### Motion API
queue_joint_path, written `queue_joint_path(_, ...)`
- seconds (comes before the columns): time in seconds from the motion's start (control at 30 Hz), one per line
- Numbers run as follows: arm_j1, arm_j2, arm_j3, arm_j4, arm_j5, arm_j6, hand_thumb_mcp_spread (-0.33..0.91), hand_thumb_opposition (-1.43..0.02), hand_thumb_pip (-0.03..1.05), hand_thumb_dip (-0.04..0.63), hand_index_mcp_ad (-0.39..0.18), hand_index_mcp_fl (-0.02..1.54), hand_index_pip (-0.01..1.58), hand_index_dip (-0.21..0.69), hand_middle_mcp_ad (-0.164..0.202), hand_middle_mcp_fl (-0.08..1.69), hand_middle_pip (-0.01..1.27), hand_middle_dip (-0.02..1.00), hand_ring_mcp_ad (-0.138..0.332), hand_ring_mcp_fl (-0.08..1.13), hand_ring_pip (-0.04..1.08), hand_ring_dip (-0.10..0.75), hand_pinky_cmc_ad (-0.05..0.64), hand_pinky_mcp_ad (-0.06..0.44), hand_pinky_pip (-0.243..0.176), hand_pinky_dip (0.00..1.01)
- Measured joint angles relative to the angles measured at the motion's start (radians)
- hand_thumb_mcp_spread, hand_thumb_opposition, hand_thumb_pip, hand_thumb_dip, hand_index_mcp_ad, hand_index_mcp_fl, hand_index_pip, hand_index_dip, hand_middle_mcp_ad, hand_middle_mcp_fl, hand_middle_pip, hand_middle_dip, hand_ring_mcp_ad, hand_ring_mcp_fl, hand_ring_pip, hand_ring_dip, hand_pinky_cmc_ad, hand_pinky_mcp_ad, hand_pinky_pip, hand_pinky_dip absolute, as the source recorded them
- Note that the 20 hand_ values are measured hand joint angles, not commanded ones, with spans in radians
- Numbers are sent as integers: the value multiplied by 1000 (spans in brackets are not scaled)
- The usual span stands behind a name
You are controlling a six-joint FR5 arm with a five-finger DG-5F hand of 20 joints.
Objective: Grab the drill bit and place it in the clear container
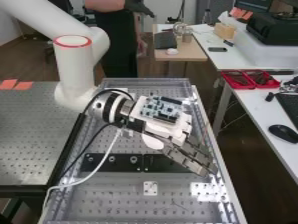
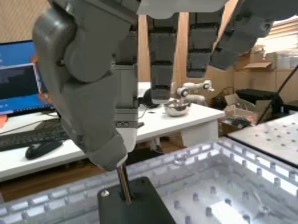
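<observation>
Lifting Along the Long Axis

The hand (image 2: 85,107) pinches the drill bit (image 2: 124,181) at its upper end. The bit hangs beneath the thumb, nearly upright; its lower end meets the black block (image 2: 146,207), seating depth indeterminable. Draw straight up first. The clear container (image 2: 159,168) has its wall beyond.

The drill bit (image 2: 124,184) stands in a block (image 2: 138,207). In what seems to be the clear container (image 1: 149,81), two mounts (image 1: 112,162) lie side by side, a small plate (image 1: 150,188) before them. Left is a perforated bench (image 1: 30,130); right, a desk (image 1: 256,102) bearing a mouse (image 1: 284,133), with trays (image 1: 239,80) behind it.
</observation>
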Motion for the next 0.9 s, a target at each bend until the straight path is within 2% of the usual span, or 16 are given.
queue_joint_path(0.17,13,54,-2,-27,-1,-13,644,-972,489,300,-99,845,969,328,75,463,131,239,166,204,113,51,379,157,-37,154)
queue_joint_path(0.33,40,125,-15,-62,-4,-22,642,-988,489,300,-99,887,920,328,75,463,127,239,166,204,113,51,379,161,-37,154)
queue_joint_path(0.53,95,200,-59,-56,-27,-44,677,-1000,492,300,-98,911,860,358,75,475,127,241,166,208,113,51,379,157,-37,154)
queue_joint_path(0.77,169,235,-86,-49,-26,-48,723,-1000,494,300,-113,937,810,379,75,478,129,253,166,211,108,51,379,161,-37,154)
queue_joint_path(0.9,193,236,-88,-51,-74,-40,719,-1002,494,300,-113,956,780,384,75,476,127,253,166,211,108,51,379,161,-37,154)
